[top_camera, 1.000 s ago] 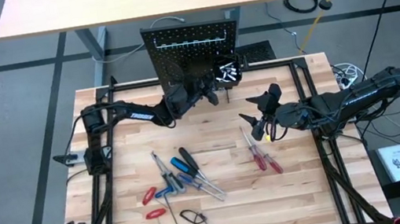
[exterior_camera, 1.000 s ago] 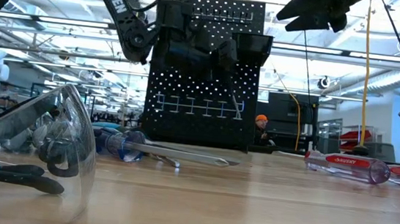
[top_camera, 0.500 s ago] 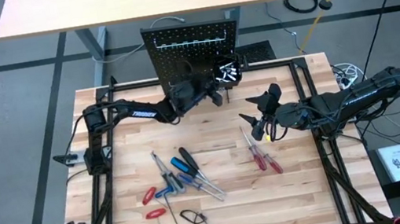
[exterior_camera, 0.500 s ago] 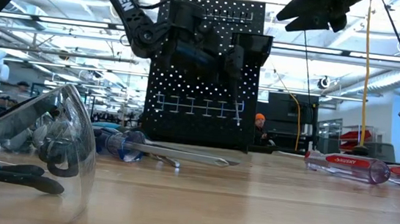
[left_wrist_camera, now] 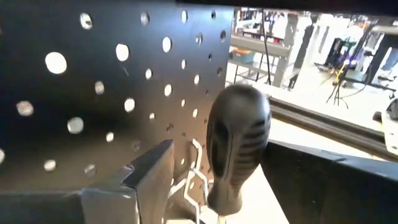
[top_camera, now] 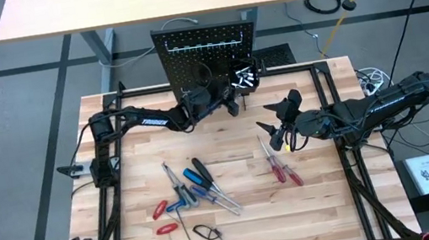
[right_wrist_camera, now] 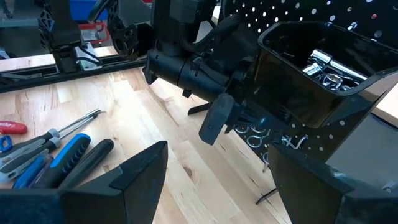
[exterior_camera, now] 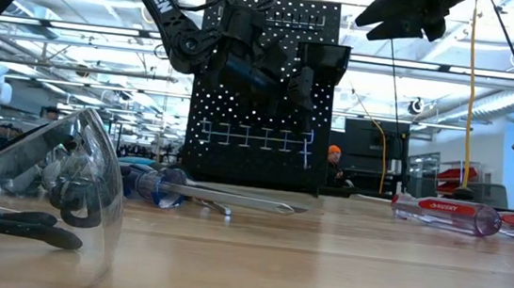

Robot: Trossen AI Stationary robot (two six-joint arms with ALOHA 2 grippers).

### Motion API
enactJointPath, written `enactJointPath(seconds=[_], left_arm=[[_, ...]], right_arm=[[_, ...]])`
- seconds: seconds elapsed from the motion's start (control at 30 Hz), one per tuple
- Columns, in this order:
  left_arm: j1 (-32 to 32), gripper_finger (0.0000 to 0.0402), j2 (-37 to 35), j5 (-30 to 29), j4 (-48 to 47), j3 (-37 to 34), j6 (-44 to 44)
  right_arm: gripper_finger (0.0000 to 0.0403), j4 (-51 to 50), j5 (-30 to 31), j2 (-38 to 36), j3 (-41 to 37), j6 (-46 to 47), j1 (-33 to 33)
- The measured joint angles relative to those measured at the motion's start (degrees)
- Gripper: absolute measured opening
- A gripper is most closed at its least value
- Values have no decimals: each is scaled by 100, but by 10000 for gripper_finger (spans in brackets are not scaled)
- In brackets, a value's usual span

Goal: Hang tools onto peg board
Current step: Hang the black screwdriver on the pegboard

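Where high view hides it, left fingers [left_wrist_camera: 149,186] release black screwdriver [left_wrist_camera: 236,149] | right fingers [right_wrist_camera: 211,180] spread, empty

I see the peg board [top_camera: 206,53] standing at the desk's [top_camera: 331,213] far edge, its bin [top_camera: 244,75] on the right. My left pincer [top_camera: 232,98] sits just before it. Screwdrivers [top_camera: 195,191] lie near-left, red ones [top_camera: 281,167] right, beneath my right pincer [top_camera: 276,123].

One black perforated metal peg board [top_camera: 206,53]; one small black bin [top_camera: 244,76]; two red-handled screwdrivers [top_camera: 283,169]; one clear safety glasses [top_camera: 209,238]; two dark arms.
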Motion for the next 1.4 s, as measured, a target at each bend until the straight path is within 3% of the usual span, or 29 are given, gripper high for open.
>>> enactJointPath(seconds=[0.9,1.27,1.4], left_arm=[[-384,245,-662,368,-2064,-2,323],[-996,244,-1765,603,-3851,-5,597],[-1380,244,-2382,512,-4300,-364,388]], right_arm=[[270,3,-23,0,-2,-24,-1],[270,-61,-344,71,-7,316,0],[270,-58,-344,290,-7,452,-2]])
